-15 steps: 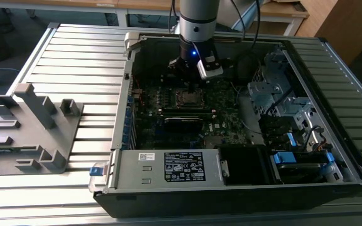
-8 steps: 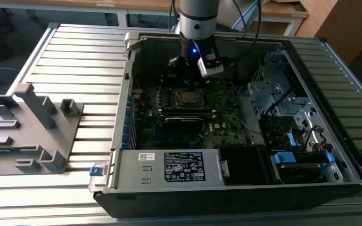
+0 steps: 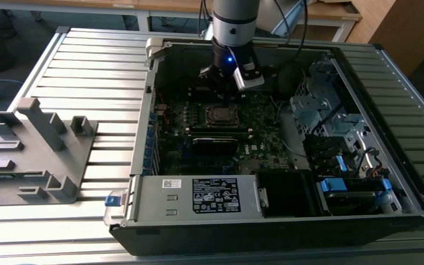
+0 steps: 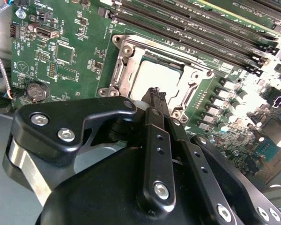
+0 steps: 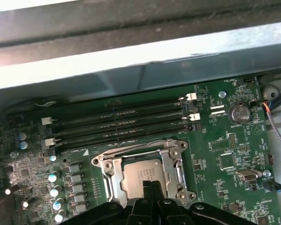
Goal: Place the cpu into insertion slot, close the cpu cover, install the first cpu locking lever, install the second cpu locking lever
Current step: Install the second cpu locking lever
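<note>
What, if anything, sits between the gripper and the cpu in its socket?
Nothing visible does. In both wrist views the gripper hangs directly over the cpu, which already lies in the insertion slot with the cpu cover framing it.

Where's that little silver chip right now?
The cpu sits in the insertion slot on the motherboard, beside the memory slots in the first wrist view, just under the tool.
</note>
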Motion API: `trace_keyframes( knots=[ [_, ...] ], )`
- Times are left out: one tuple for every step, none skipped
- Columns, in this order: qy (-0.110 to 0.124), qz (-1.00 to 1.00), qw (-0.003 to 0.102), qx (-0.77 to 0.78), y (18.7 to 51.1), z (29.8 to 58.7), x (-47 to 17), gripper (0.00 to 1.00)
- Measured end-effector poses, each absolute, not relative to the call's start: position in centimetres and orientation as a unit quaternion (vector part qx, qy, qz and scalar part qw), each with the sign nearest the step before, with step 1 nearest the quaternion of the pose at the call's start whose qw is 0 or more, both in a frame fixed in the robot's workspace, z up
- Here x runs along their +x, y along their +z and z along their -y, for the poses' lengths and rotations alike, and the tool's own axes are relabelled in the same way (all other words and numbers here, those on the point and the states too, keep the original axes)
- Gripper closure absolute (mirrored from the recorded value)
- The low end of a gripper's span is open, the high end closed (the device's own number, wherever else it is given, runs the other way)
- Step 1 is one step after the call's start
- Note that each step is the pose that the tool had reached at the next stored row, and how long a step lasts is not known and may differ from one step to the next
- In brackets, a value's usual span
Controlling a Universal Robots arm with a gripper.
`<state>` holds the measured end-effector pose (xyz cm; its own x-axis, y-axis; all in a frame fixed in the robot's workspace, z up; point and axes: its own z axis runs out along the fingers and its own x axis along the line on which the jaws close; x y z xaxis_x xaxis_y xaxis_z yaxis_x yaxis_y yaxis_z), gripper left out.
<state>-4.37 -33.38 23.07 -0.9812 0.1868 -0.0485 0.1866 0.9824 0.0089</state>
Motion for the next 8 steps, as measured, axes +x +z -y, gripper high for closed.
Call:
trace_keyframes(
  knots=[
    [0.002, -0.995, 0.025, 0.094, 23.07, 33.39, -4.25, 0.90],
    [0.002, -0.995, 0.025, 0.094, 23.07, 33.39, -4.14, 0.90],
    [0.002, -0.995, 0.025, 0.094, 23.07, 33.39, -4.02, 0.90],
    [0.002, -0.995, 0.025, 0.094, 23.07, 33.38, -3.90, 0.90],
    [0.002, -0.995, 0.025, 0.094, 23.07, 33.39, -3.81, 0.90],
    [0.002, -0.995, 0.025, 0.094, 23.07, 33.39, -3.74, 0.90],
    [0.002, -0.995, 0.025, 0.094, 23.07, 33.39, -3.70, 0.90],
    [0.002, -0.995, 0.025, 0.094, 23.07, 33.39, -3.70, 0.90]
  ],
)
